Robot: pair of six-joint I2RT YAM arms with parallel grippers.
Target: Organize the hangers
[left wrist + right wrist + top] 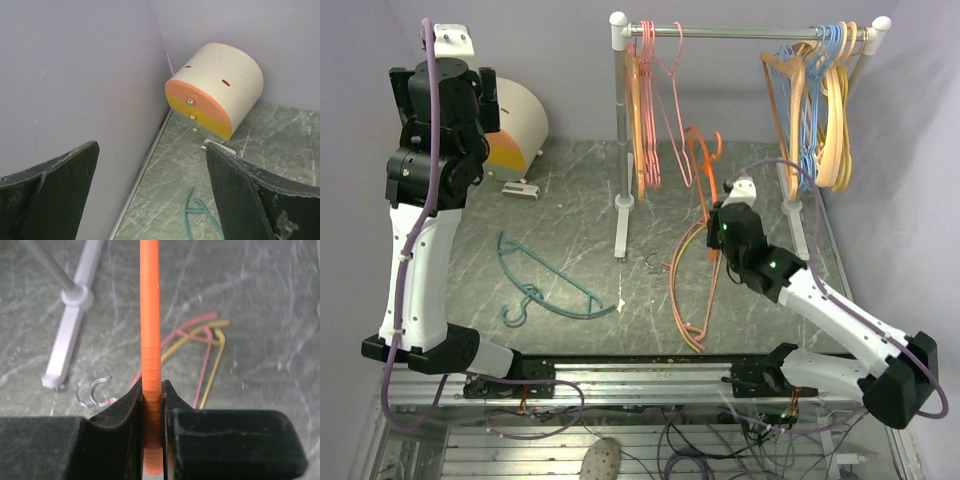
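My right gripper [718, 212] [151, 405] is shut on an orange hanger [703, 160] [150, 315], holding it upright above the table just in front of the rack. Pink and orange hangers [650, 110] hang at the left end of the rack's rod [740, 32]. More thin hangers, pink, yellow and orange [685, 290] [207, 340], lie on the table below the held one. A teal hanger [545, 285] [200, 215] lies flat on the left. My left gripper [488, 100] [152, 190] is raised at the back left, open and empty.
A bunch of light-blue and pale tan hangers [820, 100] hangs at the rod's right end. A cream drum with an orange and yellow face [515, 130] [215, 90] sits in the back left corner by the wall. The rack's white foot [622, 235] [70, 325] and clear hooks [92, 390] are mid-table.
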